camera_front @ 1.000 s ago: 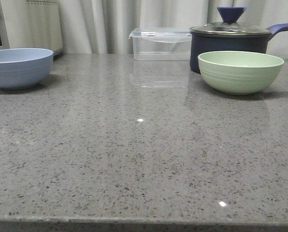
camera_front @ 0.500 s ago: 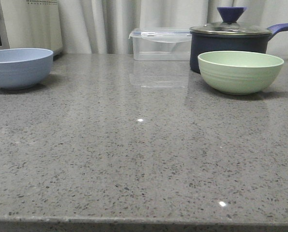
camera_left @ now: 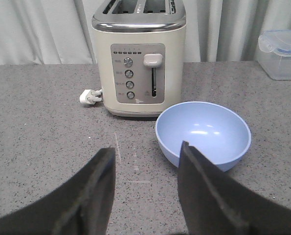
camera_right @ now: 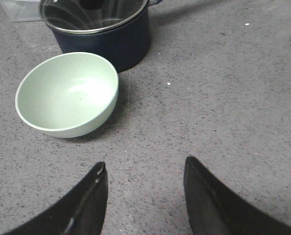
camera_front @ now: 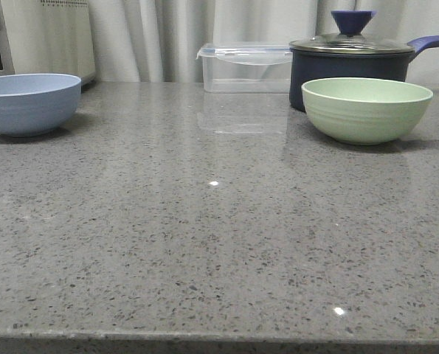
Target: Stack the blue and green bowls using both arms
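We find a grey speckled counter (camera_front: 219,243) carrying every item. At its far left stands a cream toaster (camera_left: 139,58), its plug (camera_left: 90,96) lying beside it on the counter. At the far right sits a dark navy saucepan (camera_front: 350,68) under a glass lid (camera_front: 352,43). Between them, against the curtain, we note a clear plastic container (camera_front: 246,68). The green bowl (camera_front: 366,109) stands upright just in front of the saucepan, right of centre. The blue bowl (camera_front: 29,103) stands upright at the left edge, just in front of the toaster; the two bowls are well apart. The left tool (camera_left: 146,161) is part open over bare counter near the blue bowl, holding nothing. The right tool (camera_right: 145,178) is likewise part open and holds nothing, near the green bowl.
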Robot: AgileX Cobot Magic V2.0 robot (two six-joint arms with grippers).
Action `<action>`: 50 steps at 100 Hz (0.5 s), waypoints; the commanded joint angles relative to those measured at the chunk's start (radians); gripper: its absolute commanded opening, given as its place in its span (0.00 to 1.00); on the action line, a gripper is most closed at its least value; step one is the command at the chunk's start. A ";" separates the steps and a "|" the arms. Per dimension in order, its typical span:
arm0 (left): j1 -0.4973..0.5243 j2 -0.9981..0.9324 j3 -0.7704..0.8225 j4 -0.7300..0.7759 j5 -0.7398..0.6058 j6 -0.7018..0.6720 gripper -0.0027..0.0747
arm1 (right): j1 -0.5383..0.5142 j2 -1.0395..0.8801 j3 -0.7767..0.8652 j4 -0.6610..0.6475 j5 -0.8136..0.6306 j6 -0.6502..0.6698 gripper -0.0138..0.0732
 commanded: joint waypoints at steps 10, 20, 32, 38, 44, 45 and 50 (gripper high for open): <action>-0.008 0.003 -0.039 -0.007 -0.075 -0.001 0.44 | 0.044 0.151 -0.170 0.031 0.022 -0.007 0.59; -0.008 0.003 -0.039 -0.007 -0.074 -0.001 0.44 | 0.073 0.250 -0.259 0.031 0.085 -0.007 0.59; -0.008 0.003 -0.039 -0.007 -0.074 -0.001 0.44 | 0.097 0.374 -0.362 0.031 0.141 -0.007 0.59; -0.008 0.003 -0.039 -0.007 -0.074 -0.001 0.44 | 0.102 0.430 -0.412 0.032 0.169 -0.007 0.59; -0.008 0.003 -0.039 -0.007 -0.074 -0.001 0.44 | 0.103 0.491 -0.461 0.034 0.193 -0.007 0.59; -0.008 0.003 -0.039 -0.007 -0.074 -0.001 0.44 | 0.103 0.498 -0.466 0.034 0.198 -0.007 0.59; -0.008 0.003 -0.039 -0.007 -0.074 -0.001 0.44 | 0.103 0.549 -0.504 0.034 0.220 -0.007 0.59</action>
